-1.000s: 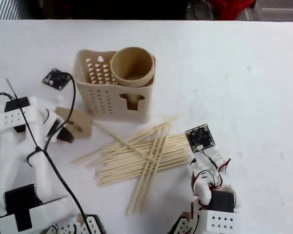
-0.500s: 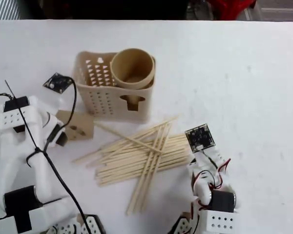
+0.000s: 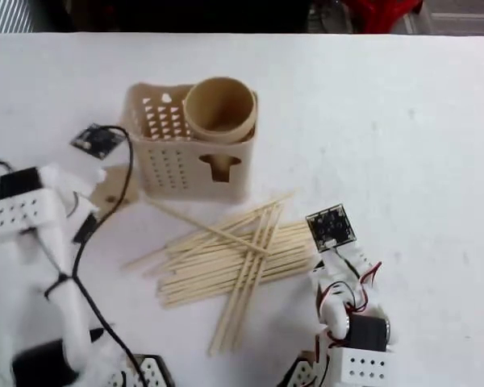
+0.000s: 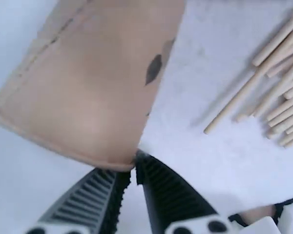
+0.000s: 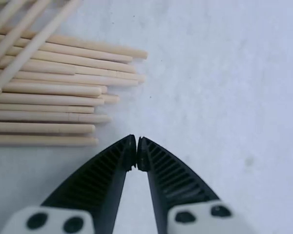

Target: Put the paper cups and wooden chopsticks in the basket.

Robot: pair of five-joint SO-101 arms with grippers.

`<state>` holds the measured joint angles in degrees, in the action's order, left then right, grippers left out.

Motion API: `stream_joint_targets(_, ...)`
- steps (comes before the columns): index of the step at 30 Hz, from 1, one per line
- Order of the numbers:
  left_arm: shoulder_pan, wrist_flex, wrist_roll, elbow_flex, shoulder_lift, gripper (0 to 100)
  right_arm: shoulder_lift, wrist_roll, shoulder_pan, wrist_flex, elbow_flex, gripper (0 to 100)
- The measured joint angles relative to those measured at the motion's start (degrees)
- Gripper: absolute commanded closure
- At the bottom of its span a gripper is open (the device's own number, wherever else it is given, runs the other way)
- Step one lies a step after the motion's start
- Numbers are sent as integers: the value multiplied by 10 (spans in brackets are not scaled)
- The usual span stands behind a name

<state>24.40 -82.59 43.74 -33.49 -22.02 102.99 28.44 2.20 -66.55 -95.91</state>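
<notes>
A tan perforated basket (image 3: 173,165) stands at the back left of the table with one paper cup (image 3: 219,107) upright inside it. A second paper cup (image 4: 95,83) hangs tilted from my left gripper (image 4: 133,163), which is shut on its rim; in the high view this cup (image 3: 115,187) is just left of the basket. Several wooden chopsticks (image 3: 230,256) lie in a loose pile in front of the basket. My right gripper (image 5: 136,146) is shut and holds nothing, resting close to the table just beyond the chopstick ends (image 5: 63,97).
The right arm (image 3: 348,318) sits at the front right beside the pile. The left arm (image 3: 32,242) and its black cable (image 3: 105,306) take up the front left. The white table (image 3: 387,137) stretches bare to the right and behind the basket.
The left arm has risen and carried the held cup a little up and to the left, away from the basket. The right arm has not moved; one chopstick on top of the pile has shifted a little.
</notes>
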Motion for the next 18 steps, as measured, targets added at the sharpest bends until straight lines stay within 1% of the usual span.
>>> stream_joint_targets(4,34,-4,0,0,-85,979,0,0,0,0,0,974)
stream_joint_targets(8,71,-26,0,1,-159,979,0,0,0,0,0,974)
stream_joint_targets(12,112,-48,0,56,-210,979,0,0,0,0,0,974)
stream_joint_targets(15,105,-77,0,130,-227,979,0,0,0,0,0,974)
stream_joint_targets(18,57,-120,-1,222,-230,979,0,0,0,0,0,974)
